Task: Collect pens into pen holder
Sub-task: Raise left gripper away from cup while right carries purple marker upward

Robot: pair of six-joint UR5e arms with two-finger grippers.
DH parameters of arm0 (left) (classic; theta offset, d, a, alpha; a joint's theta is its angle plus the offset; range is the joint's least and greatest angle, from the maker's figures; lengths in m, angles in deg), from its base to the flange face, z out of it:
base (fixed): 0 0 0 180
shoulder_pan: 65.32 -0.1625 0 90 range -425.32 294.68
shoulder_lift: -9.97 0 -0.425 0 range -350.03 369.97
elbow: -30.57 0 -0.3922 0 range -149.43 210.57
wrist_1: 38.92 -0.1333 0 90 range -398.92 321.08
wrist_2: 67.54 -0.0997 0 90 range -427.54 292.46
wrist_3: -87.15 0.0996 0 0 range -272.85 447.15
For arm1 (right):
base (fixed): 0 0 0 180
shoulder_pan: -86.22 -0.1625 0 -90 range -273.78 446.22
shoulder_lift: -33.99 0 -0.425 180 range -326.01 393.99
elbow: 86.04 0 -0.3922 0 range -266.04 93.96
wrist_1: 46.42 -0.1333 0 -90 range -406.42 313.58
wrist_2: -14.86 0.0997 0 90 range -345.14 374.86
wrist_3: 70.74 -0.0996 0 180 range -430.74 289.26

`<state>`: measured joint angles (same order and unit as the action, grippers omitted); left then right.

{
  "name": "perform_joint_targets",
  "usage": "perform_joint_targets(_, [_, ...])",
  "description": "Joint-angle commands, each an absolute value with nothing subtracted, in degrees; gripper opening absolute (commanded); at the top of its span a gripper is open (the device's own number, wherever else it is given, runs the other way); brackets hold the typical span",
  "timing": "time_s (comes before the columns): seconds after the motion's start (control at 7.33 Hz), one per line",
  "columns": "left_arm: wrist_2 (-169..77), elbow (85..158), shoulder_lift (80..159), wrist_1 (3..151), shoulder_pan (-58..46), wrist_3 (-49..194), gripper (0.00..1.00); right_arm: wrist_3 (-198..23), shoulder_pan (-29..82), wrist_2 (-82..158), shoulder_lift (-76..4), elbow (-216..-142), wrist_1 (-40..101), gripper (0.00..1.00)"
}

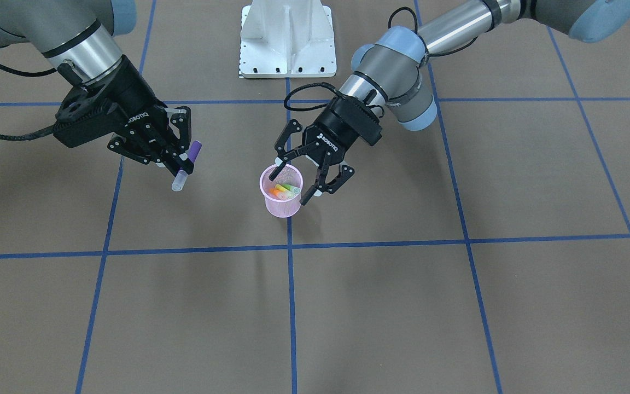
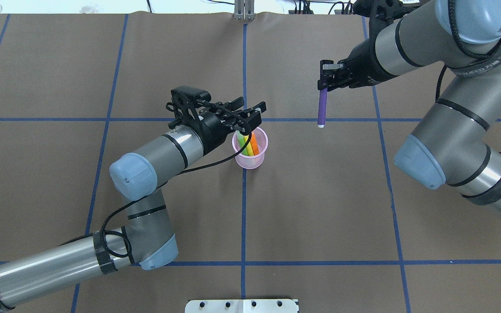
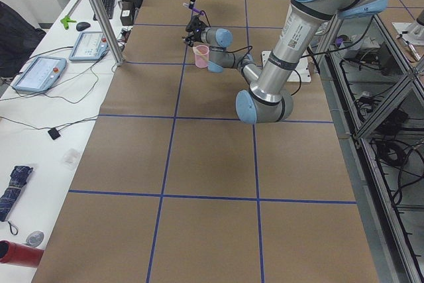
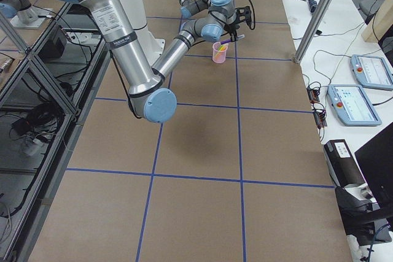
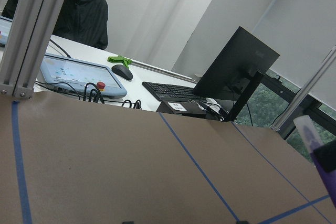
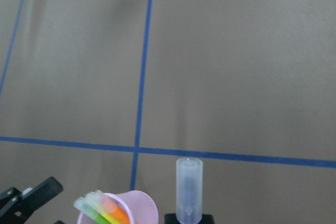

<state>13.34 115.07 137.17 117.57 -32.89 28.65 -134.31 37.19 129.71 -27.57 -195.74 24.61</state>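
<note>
The pink mesh pen holder [image 1: 282, 207] stands upright near the table's middle, on a blue line, and also shows in the overhead view [image 2: 250, 161]. It holds green, yellow and orange pens [image 2: 248, 143]. My left gripper [image 1: 291, 189] is open, with its fingers in the air well above the holder. My right gripper [image 1: 181, 158] is shut on a purple pen [image 1: 194, 150] with a clear cap. It holds the pen in the air off to the holder's side [image 2: 322, 108]. The right wrist view shows the clear cap [image 6: 189, 190] and the holder [image 6: 131, 211] at the bottom edge.
The white base mount [image 1: 287, 38] sits at the table's robot side. Blue tape lines [image 2: 244, 217] grid the brown table cover. An operators' desk with teach pendants [image 3: 40, 71] and a monitor [image 5: 236, 72] runs along the far side, with a person [image 5: 84, 9] there.
</note>
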Motion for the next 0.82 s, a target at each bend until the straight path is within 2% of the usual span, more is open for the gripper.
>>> perform_joint_targets(0.0, [28.0, 124.7, 136.0, 93.0, -23.4, 28.0, 0.79, -134.3, 38.4, 124.0, -27.4, -195.9, 20.3, 0.0])
perform_joint_targets(0.14, [37.8, 127.6, 136.3, 81.1, -17.9, 28.7, 0.85, -134.4, 40.5, 119.6, -27.4, -195.9, 18.0, 0.0])
perform_joint_targets(0.27, [43.7, 127.9, 136.2, 78.6, -14.3, 29.0, 0.98, -134.4, 42.9, 115.3, -27.4, -196.0, 17.7, 0.0])
perform_joint_targets(0.68, [44.2, 128.0, 132.3, 78.5, -12.7, 29.4, 1.0, -134.4, 52.4, 98.5, -27.5, -195.2, 10.3, 0.0])
